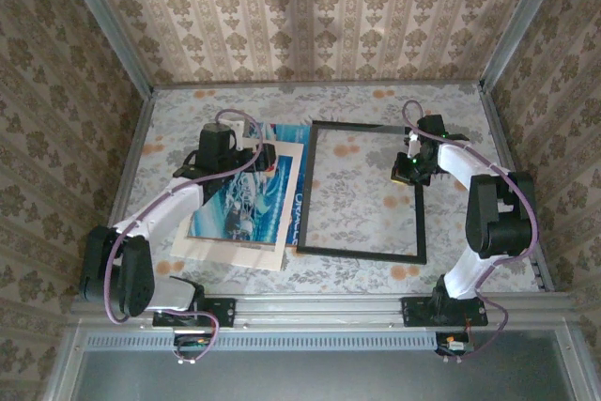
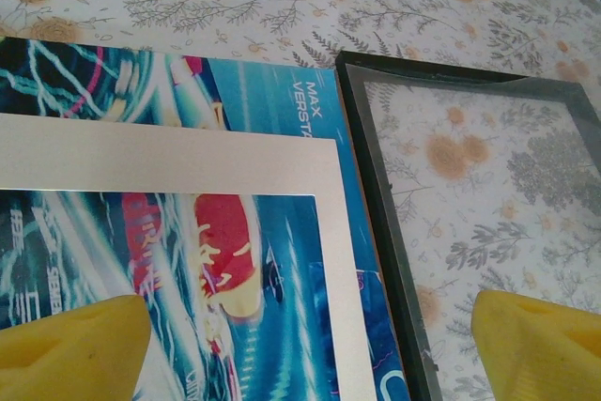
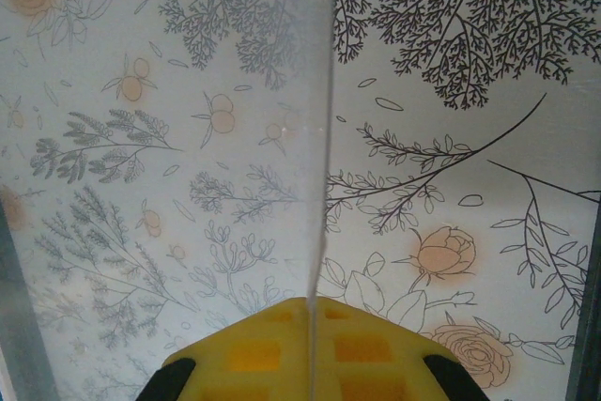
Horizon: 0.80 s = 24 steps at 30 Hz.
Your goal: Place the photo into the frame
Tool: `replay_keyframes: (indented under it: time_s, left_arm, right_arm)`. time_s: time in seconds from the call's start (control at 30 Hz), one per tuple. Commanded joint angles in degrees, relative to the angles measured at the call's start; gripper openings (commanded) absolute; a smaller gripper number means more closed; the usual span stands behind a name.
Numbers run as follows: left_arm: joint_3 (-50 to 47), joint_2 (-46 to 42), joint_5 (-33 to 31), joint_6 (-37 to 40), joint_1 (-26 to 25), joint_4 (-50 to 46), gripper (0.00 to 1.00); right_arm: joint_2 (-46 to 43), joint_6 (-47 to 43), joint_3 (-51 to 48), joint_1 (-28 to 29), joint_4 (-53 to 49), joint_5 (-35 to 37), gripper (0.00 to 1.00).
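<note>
My left pincer (image 2: 305, 349), spread wide and empty, hovers over the photo (image 2: 235, 260); frame (image 2: 380, 213) lies just picture-right, right pincer (image 3: 310, 326) clamped on its clear pane (image 3: 324, 138).

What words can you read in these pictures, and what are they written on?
"MAX" above "VERSTA", the rest hidden: white letters on the blue edge of the photo, beside the frame.
"ORACLE", probably: small sideways white letters on the photo's blue edge, top view.
Sideways white letters at the photo's left, left wrist view: too blurred to read.
</note>
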Motion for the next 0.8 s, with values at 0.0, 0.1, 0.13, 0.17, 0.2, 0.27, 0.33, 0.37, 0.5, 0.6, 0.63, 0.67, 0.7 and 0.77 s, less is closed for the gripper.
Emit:
replay_keyframes:
  time_s: [0.0, 0.1, 0.13, 0.17, 0.2, 0.27, 0.33, 0.37, 0.5, 0.6, 0.63, 0.67, 0.7, 0.77]
  left_arm:
    - [1.9, 0.5, 1.2, 1.1, -0.3, -1.4, 0.91]
    - [1.9, 0.4, 1.1, 1.1, -0.3, -1.6, 0.91]
    - [1.9, 0.4, 1.1, 1.1, -0.3, -1.6, 0.91]
    - [1.9, 0.4, 1.1, 1.1, -0.3, -1.6, 0.91]
    - [1.9, 0.4, 1.1, 1.1, -0.4, -1.6, 0.91]
    - [1.9, 0.4, 1.1, 1.1, -0.4, -1.7, 0.91]
    - [1.9, 0.4, 1.0, 1.2, -0.3, -1.7, 0.91]
    - [2.0, 0.3, 0.9, 1.2, -0.3, -1.8, 0.91]
    - [1.9, 0.2, 0.9, 1.2, -0.3, -1.8, 0.91]
    - [1.8, 0.3, 0.9, 1.2, -0.3, -1.9, 0.92]
    - [1.8, 0.3, 0.9, 1.2, -0.3, -1.8, 0.92]
    - [1.8, 0.3, 0.9, 1.2, -0.3, -1.9, 0.92]
    - [1.8, 0.3, 0.9, 1.2, -0.3, -1.9, 0.92]
    - [1.8, 0.3, 0.9, 1.3, -0.3, -1.9, 0.92]
  right_arm:
    - [-0.2, -0.7, 1.2, -0.7, -1.6, 2.0, 0.00]
    - [-0.2, -0.9, 1.4, -0.8, -1.8, 2.4, 0.00]
    - [-0.2, -1.0, 1.4, -0.8, -1.9, 2.5, 0.00]
    - [-0.3, -1.0, 1.5, -0.8, -2.0, 2.6, 0.00]
    - [-0.3, -1.1, 1.5, -0.8, -2.0, 2.7, 0.00]
    - [-0.2, -1.1, 1.5, -0.9, -2.1, 2.7, 0.00]
    - [-0.3, -1.3, 1.7, -1.0, -2.3, 3.2, 0.00]
    - [-0.3, -1.2, 1.5, -1.0, -2.2, 3.2, 0.00]
    - [-0.2, -1.3, 1.6, -1.0, -2.3, 3.2, 0.00]
    - [-0.2, -1.4, 1.7, -1.0, -2.3, 3.3, 0.00]
    - [-0.1, -1.4, 1.7, -1.0, -2.4, 3.4, 0.00]
    - [-0.2, -1.5, 1.5, -1.1, -2.5, 3.4, 0.00]
    - [-0.2, -1.5, 1.6, -1.0, -2.4, 3.4, 0.00]
    - [-0.2, -1.4, 1.6, -1.0, -2.6, 3.6, 0.00]
